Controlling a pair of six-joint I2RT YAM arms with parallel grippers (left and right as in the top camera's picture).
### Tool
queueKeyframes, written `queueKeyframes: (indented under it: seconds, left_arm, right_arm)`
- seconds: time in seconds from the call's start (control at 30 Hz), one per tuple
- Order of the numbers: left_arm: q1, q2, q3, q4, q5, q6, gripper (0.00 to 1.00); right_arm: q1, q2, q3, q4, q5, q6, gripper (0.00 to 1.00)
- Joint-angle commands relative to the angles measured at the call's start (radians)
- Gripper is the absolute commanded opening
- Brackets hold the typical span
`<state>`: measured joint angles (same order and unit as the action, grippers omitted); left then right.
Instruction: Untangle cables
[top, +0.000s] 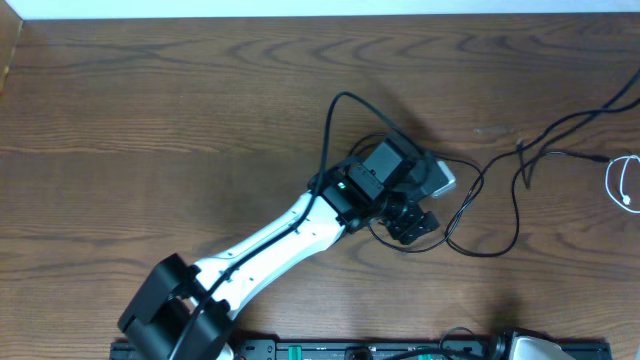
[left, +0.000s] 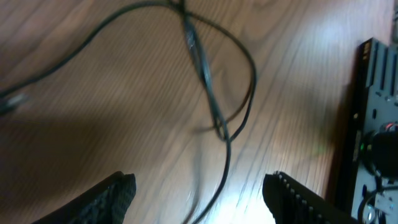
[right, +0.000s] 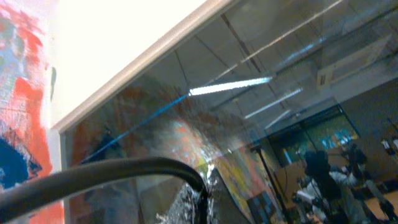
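**Over the middle of the tabletop: a bad grab could pull the tangle tighter**

Over the middle of the wooden tabletop (top: 150, 110), the left arm (top: 280, 235) leans far out. If it swings wide, it could sweep the black cables (top: 521, 150) along and make a worse mess. These thin cables lie just right of the arm, in loops that run off to the far right. A white cable (top: 610, 182) sits apart by the right edge and could slip off if a pull reaches it.

The left end effector (left: 200, 186) is wide open and holds nothing. One black strand lies between its fingers (left: 112, 199). Just ahead, strands cross at a twist (left: 217, 127). Closing on two strands at once would likely tighten it. The right end effector is shut, its fingers together.

Room is big to the left and on the far side, where the wood is bare. It is small by the right edge and by the black rail (top: 300, 350) at the near edge.
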<state>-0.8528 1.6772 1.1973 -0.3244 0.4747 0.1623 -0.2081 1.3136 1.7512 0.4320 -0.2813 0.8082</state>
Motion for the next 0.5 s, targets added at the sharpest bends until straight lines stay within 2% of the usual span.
queueKeyframes:
  seconds: [0.0,0.07,0.37,0.47]
  left_arm:
    - [-0.016,0.032,-0.002,0.053,0.061,0.006,0.71]
    - [-0.025,0.051,-0.002,0.086,0.061,-0.012,0.66]
    - [-0.045,0.166,-0.002,0.206,0.060,-0.021,0.64]
    - [-0.045,0.202,-0.002,0.253,0.060,-0.024,0.58]
  right_arm:
    - [0.000,-0.001,0.009,-0.015,-0.018,0.018,0.01]
    - [0.000,-0.001,0.009,-0.029,-0.024,0.018,0.01]
    - [0.000,-0.001,0.009,-0.032,-0.065,0.018,0.01]
    - [0.000,-0.001,0.009,-0.032,-0.070,0.018,0.01]
